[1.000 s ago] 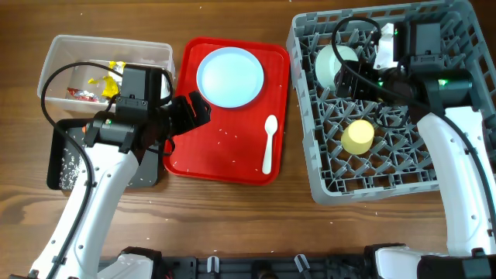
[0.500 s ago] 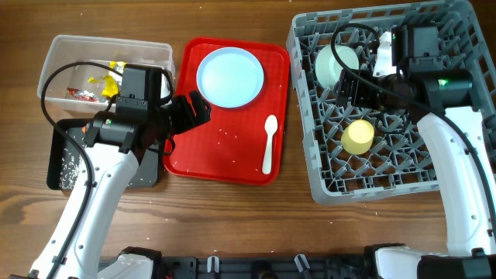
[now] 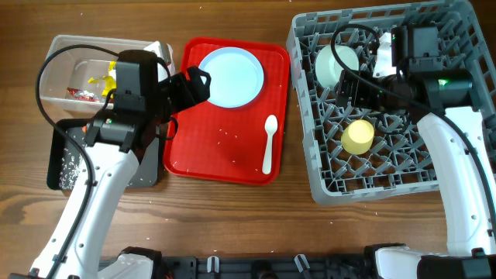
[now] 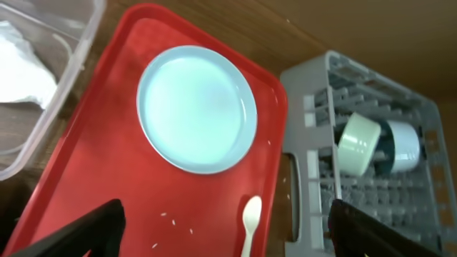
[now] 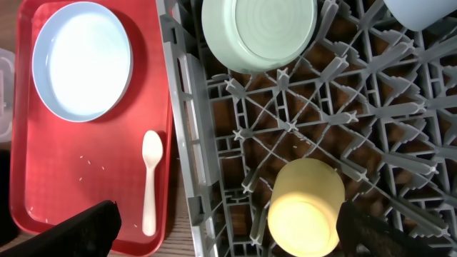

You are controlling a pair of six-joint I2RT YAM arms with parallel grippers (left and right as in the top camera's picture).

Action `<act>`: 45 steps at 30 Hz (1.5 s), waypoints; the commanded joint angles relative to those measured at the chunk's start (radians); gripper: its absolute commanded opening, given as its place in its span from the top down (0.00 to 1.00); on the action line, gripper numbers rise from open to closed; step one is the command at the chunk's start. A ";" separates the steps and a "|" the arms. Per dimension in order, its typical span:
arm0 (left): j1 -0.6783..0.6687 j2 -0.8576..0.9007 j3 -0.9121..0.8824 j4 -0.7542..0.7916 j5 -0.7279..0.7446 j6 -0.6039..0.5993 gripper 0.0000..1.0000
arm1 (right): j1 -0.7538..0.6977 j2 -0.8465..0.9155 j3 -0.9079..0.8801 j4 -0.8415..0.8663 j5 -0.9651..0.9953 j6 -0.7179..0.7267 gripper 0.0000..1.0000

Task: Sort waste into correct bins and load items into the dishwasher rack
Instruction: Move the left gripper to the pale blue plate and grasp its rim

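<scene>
- The left arm (image 3: 85, 201) rises from the near edge of the table (image 3: 232, 221) on its left side. It bends over the black tray (image 3: 53, 167) and reaches to the right.
- The left gripper (image 3: 200, 84) hangs over the left edge of the red tray (image 3: 225, 167), pointing at the plate (image 3: 230, 76). Its fingers stand wide apart with nothing between them.
- The right arm (image 3: 457, 178) comes up along the right side of the rack (image 3: 304, 132) and bends left across its far half.
- The right gripper (image 3: 349, 87) hovers above the pegs, just beside the bowl (image 3: 333, 66), with its fingers spread wide and gripping nothing.
- The plate is round and light blue. It lies flat in the far half of the red tray, close to its far edge.
- The spoon (image 3: 269, 143) is white and lies flat near the tray's right edge, its scoop end toward the far edge.
- A few rice grains (image 3: 225, 136) are scattered over the middle of the tray.
- The bowl, a pale one, sits tilted on its side between the pegs in the rack's far left corner. The second bowl (image 4: 403, 143) sits just to the right of it, light blue.
- The yellow cup (image 3: 359, 136) sits among the pegs in the rack's near left part.
- The clear tub (image 3: 54, 54) stands at the table's far left corner and holds yellow and red wrappers (image 3: 99, 82) and crumpled tissue (image 4: 21, 64).
- The black tray lies just in front of the tub, speckled with rice and partly under the left arm.
</scene>
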 commanded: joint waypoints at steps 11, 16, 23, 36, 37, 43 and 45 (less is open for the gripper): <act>-0.053 0.262 0.134 0.079 -0.216 -0.045 0.28 | 0.002 0.011 0.002 0.010 0.013 0.000 0.00; -0.063 0.306 0.134 0.129 -0.214 -0.045 0.19 | 0.002 0.011 0.002 0.006 0.013 -0.001 0.00; -0.092 0.340 0.134 0.132 -0.228 -0.093 0.54 | 0.002 0.011 0.002 0.011 0.013 0.001 0.00; -0.142 0.510 0.134 0.165 -0.421 -0.118 0.48 | 0.002 0.011 0.002 0.019 0.013 0.000 0.00; -0.142 0.517 0.134 0.169 -0.421 -0.119 0.48 | 0.002 0.011 0.002 0.019 0.013 0.000 0.00; -0.144 0.570 0.134 0.196 -0.420 -0.140 0.46 | 0.002 0.011 0.002 0.017 0.014 -0.002 0.00; -0.142 0.593 0.134 0.197 -0.422 -0.158 0.44 | 0.002 0.011 0.002 0.016 0.018 -0.002 0.00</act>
